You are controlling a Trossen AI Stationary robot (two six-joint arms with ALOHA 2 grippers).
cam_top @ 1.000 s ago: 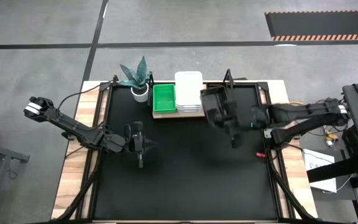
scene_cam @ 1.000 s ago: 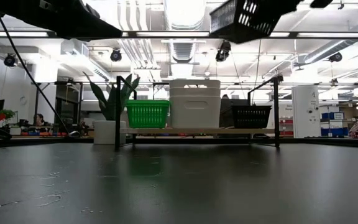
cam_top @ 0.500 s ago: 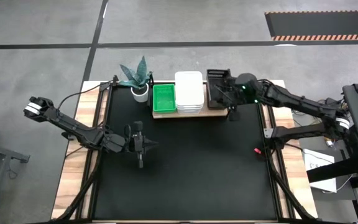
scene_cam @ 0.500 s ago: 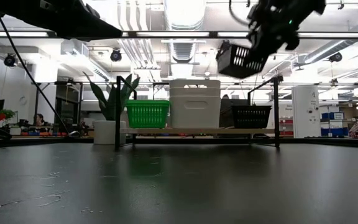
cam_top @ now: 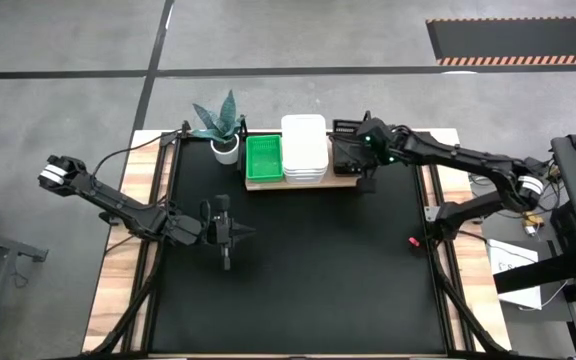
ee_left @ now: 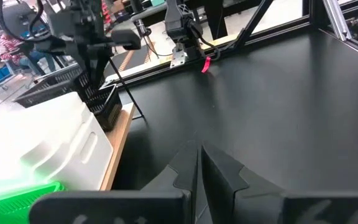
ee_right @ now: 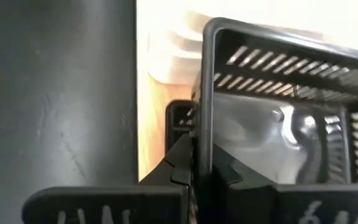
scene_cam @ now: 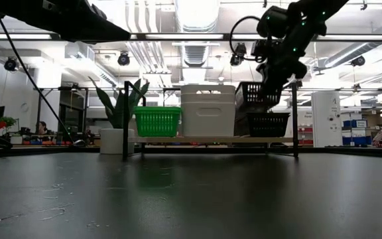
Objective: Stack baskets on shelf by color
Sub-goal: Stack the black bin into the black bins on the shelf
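While the left gripper [cam_top: 226, 262] hangs over the near-left part of the large black counter [cam_top: 298, 270] with its fingers [ee_left: 219, 171] pressed together on nothing, the right gripper [cam_top: 366, 148] is at the shelf's right end, its fingers [ee_right: 194, 168] clamped shut on the rim wall of a small black slatted plastic basket [scene_cam: 256, 97].

That held basket sits above a second black slatted plastic basket [scene_cam: 264, 124] resting on the flat light-brown wooden shelf [scene_cam: 211, 140] with black metal posts. From the low view the held one is roughly level, open side up, its bottom close to the lower basket's rim; whether it has nested into it or only hovers just above is hard to tell. From above, the black baskets' long axis runs from the counter's front toward its back, parallel to their neighbours.

Just left of them stands a stack of white rectangular plastic baskets [cam_top: 304, 148], the tallest pile on the shelf, and left of that a bright green slatted plastic basket [cam_top: 264, 158], both also lengthwise front to back and open side up. All three piles sit side by side along the board.

Beside the shelf's left end stands a spiky green plant in a white pot [cam_top: 224, 130].
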